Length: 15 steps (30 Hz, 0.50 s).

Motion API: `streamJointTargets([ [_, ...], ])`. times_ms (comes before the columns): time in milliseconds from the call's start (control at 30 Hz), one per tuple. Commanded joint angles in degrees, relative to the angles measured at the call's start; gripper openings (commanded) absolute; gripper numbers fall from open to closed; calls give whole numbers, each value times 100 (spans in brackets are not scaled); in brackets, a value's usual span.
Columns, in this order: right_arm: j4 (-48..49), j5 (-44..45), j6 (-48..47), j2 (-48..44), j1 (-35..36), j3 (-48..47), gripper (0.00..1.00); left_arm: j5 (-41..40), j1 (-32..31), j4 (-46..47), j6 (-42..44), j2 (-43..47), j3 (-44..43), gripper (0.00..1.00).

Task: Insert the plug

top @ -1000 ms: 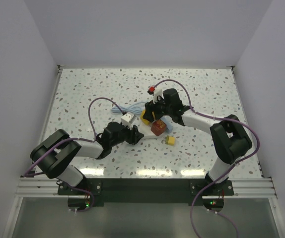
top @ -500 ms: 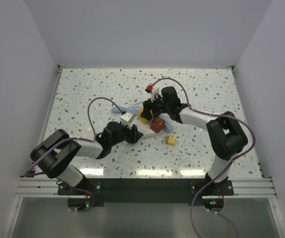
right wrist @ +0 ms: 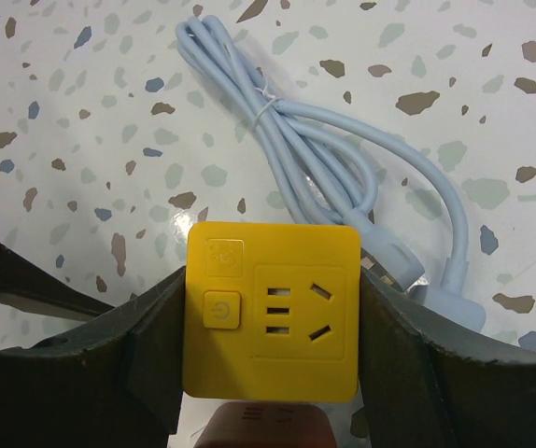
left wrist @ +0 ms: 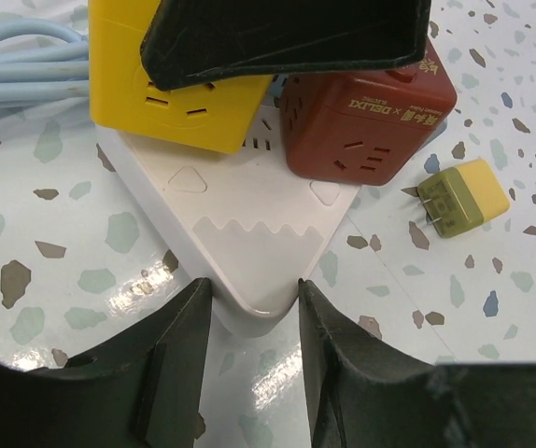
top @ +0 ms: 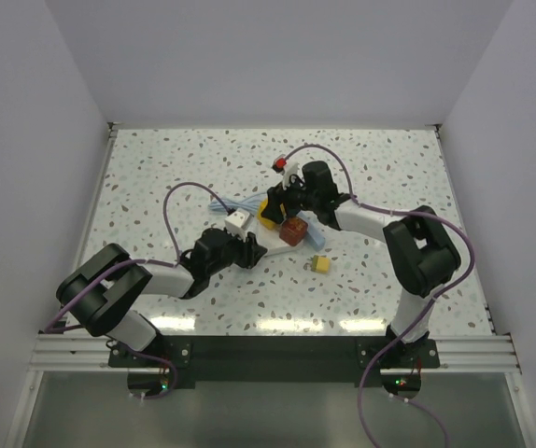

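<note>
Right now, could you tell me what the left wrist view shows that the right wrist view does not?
Left wrist only: the small yellow plug loose on the table, and the white base in the left gripper. Right wrist only: the yellow cube socket's power button and the blue cable's tied coil. Both: the yellow cube socket in the right gripper, the blue cable, the red cube socket.

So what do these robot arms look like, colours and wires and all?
The left arm and right arm have white tube-like links between chunky black joints. A purple cable loops along each. The left claw and right claw each have two broad matte black fingers.
</note>
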<state>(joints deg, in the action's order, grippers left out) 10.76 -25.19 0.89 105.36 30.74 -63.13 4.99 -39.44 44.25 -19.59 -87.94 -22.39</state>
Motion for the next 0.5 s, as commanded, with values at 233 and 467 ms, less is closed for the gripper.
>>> streamJointTargets([
  [233,-918,471,43,696,222,319,0,-245,173,-716,377,-83,33,35],
  [467,-1059,498,61,942,397,293,0,-87,366,-698,447,-118,59,34],
])
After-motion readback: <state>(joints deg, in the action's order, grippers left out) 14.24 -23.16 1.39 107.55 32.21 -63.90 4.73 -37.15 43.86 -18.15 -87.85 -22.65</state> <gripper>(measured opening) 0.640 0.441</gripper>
